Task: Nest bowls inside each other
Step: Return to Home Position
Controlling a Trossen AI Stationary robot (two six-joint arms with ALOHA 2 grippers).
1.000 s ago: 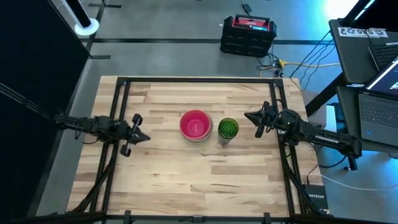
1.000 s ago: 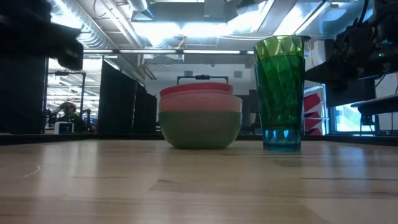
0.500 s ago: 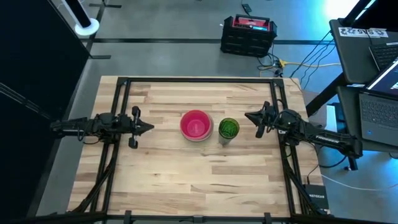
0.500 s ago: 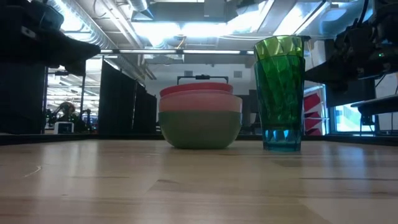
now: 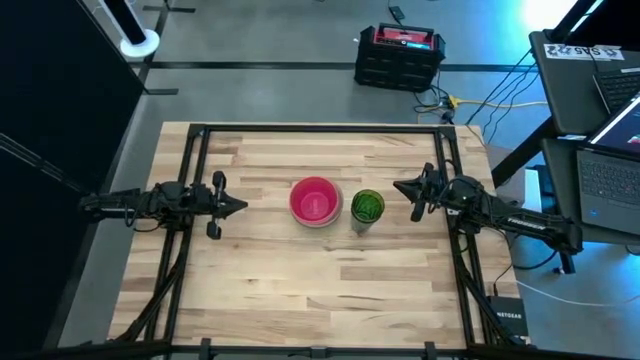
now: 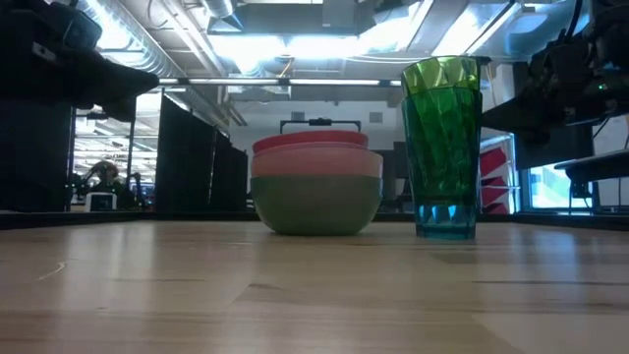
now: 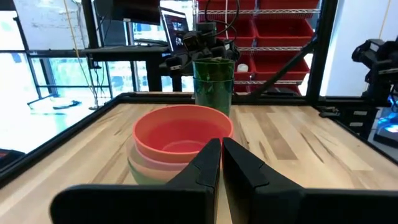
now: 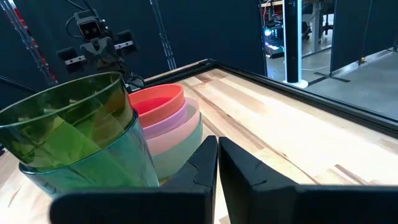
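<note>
Bowl stack (image 5: 314, 201): sits in the middle of the table (image 5: 300, 290), all nested. The mint-green bowl (image 6: 316, 205) is at the bottom, pale pink and pink rims show above it, and the red bowl (image 7: 181, 132) is on top with nothing inside.
Tumbler (image 5: 367, 207): upright, just beside the stack on the right arm's side, green above and teal at the foot. One cup or two nested, cannot tell.
Left gripper (image 5: 238, 206): out on the stack's left side, well apart from it, fingers pressed almost together and holding nothing.
Right gripper (image 5: 399, 186): near the tumbler but not touching it, fingers closed up, empty.
</note>
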